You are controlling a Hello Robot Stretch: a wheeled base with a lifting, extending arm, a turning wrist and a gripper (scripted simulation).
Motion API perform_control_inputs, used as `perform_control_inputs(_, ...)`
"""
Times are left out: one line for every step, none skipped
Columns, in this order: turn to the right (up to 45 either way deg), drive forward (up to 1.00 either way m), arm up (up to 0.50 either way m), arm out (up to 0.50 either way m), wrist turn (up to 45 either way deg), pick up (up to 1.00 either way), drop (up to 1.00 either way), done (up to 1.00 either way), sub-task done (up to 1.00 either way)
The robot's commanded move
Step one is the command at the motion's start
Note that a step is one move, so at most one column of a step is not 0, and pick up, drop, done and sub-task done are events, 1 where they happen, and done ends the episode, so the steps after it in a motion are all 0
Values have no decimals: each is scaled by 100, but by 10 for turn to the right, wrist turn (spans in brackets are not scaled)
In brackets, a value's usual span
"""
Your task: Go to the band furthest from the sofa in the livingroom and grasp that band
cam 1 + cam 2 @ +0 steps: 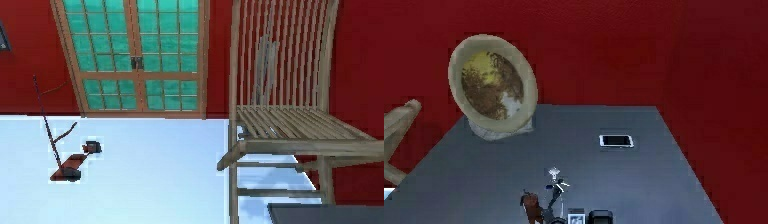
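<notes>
Pale speck (555,174), possibly the band but too small to confirm, on the dark surface (664,175), at the fingers (561,187). Advisable: settle low and centred on it before lifting, clear of the phone (616,141) and leaning plate (492,80). Finger spread and any hold cannot be told — the bottom edge crops the rest.

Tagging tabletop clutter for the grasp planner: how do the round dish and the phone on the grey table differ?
Pose: the round dish stands on edge; the phone lies flat.
Size: the dish is far bigger than the phone.
Look: the dish is round, tan-rimmed, mottled yellow-brown; the phone is rectangular, dark with a light rim.
Shared: both rest on the grey table.
</notes>
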Motion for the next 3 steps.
perform_control_inputs(0, 0, 0, 0, 0, 100, 0, 0, 0)
perform_control_inputs(0, 0, 10, 0, 0, 0, 0, 0, 0)
perform_control_inputs(0, 0, 0, 0, 0, 0, 0, 100, 0)
